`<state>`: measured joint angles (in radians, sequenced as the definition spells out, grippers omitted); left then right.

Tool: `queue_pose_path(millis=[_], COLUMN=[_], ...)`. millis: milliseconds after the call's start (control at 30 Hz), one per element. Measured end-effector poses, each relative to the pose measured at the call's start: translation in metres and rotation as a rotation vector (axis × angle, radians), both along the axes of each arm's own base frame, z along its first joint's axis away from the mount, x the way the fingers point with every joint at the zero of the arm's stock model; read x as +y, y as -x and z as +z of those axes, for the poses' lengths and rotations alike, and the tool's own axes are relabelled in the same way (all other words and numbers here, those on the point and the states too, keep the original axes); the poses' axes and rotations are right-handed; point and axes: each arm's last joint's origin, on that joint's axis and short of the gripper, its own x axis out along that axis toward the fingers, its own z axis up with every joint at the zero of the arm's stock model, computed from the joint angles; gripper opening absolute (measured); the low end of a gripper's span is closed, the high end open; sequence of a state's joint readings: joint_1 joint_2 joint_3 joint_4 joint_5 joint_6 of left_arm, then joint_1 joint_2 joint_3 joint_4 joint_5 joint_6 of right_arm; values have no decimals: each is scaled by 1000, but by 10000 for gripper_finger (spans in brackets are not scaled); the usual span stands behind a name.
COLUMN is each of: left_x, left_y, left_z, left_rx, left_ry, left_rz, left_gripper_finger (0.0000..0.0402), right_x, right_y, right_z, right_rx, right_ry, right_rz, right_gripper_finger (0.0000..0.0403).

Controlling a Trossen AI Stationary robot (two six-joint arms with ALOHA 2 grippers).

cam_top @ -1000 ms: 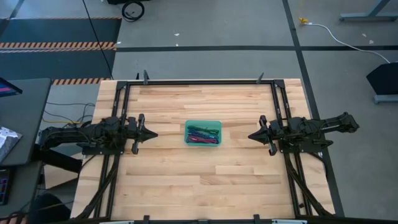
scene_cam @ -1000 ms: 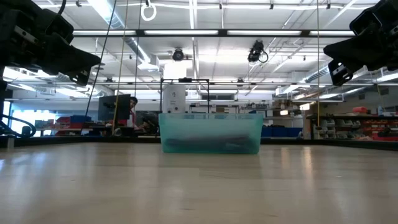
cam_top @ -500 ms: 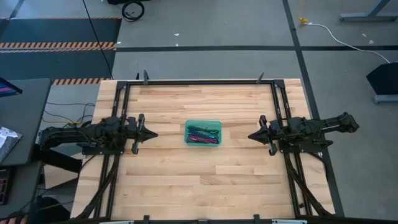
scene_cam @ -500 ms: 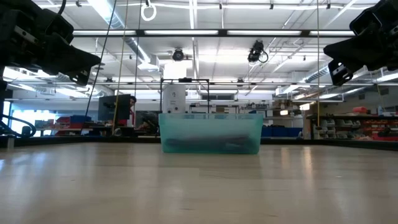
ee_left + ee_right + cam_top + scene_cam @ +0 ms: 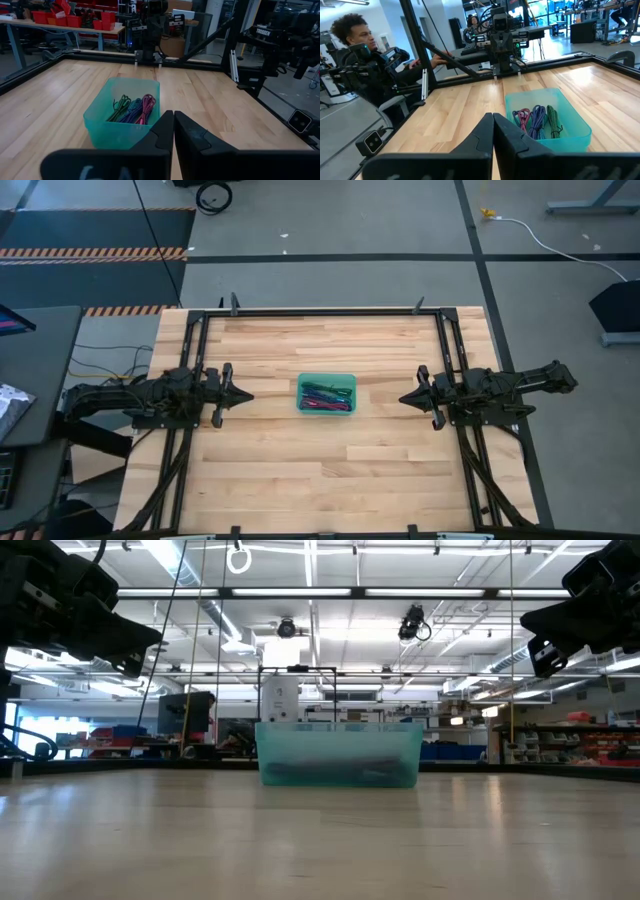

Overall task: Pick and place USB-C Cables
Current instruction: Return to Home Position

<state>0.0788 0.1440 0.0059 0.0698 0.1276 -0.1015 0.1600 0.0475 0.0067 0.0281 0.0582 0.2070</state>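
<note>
A teal-green plastic tray (image 5: 326, 377) stands on the middle of the wooden table; in the low view the tray (image 5: 338, 753) shows side-on. Inside it lie several coiled USB-C cables (image 5: 134, 109), green, purple-blue and magenta, also seen as cables (image 5: 538, 120) in the right wrist view. My left gripper (image 5: 250, 395) hovers left of the tray, shut, its tips pointing at it. My right gripper (image 5: 401, 398) hovers right of the tray, shut, pointing at it too. Both are above the table and apart from the tray.
A dark metal frame (image 5: 320, 311) runs along the table's far edge and sides. Bare wood lies on all sides of the tray. Beyond the table a person (image 5: 365, 50) sits at a workstation.
</note>
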Motion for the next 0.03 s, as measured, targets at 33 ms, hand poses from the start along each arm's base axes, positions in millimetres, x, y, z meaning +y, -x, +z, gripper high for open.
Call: queue_pose_path(millis=[33], left_x=[0], left_y=[0], left_z=[0], left_rx=[0], left_ry=[0], left_rz=[0], left_gripper_finger=[20], right_x=[0], right_y=[0], right_z=[0], right_rx=[0], right_ry=[0], right_rz=[0], right_gripper_finger=[13])
